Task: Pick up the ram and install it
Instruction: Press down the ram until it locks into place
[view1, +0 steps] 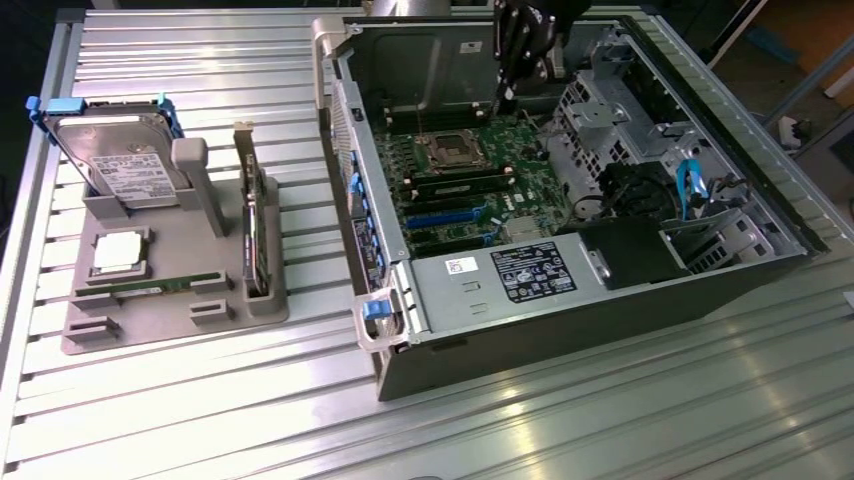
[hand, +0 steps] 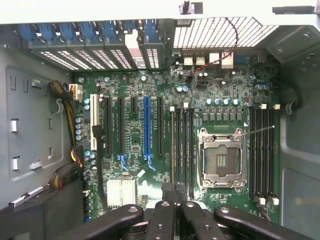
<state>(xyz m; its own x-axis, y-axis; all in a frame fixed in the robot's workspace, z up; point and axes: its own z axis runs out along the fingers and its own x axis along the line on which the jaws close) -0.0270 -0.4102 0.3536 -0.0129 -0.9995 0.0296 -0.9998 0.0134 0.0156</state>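
Note:
A long narrow green ram stick lies on edge in the rear ram slot of the grey holder, at the exterior view's left. My gripper hangs far from it, inside the open computer case just above the motherboard. In the wrist view the gripper is shut, its black fingertips pressed together with nothing between them. It sits over the end of the memory slots beside the CPU socket. The outermost slot shows a thin greenish strip; I cannot tell if that is a seated stick.
The holder also carries a silver hard drive, a CPU and an upright card with a metal bracket. The case walls, power supply, drive cage and cables hem in the motherboard. Ribbed aluminium table lies in front.

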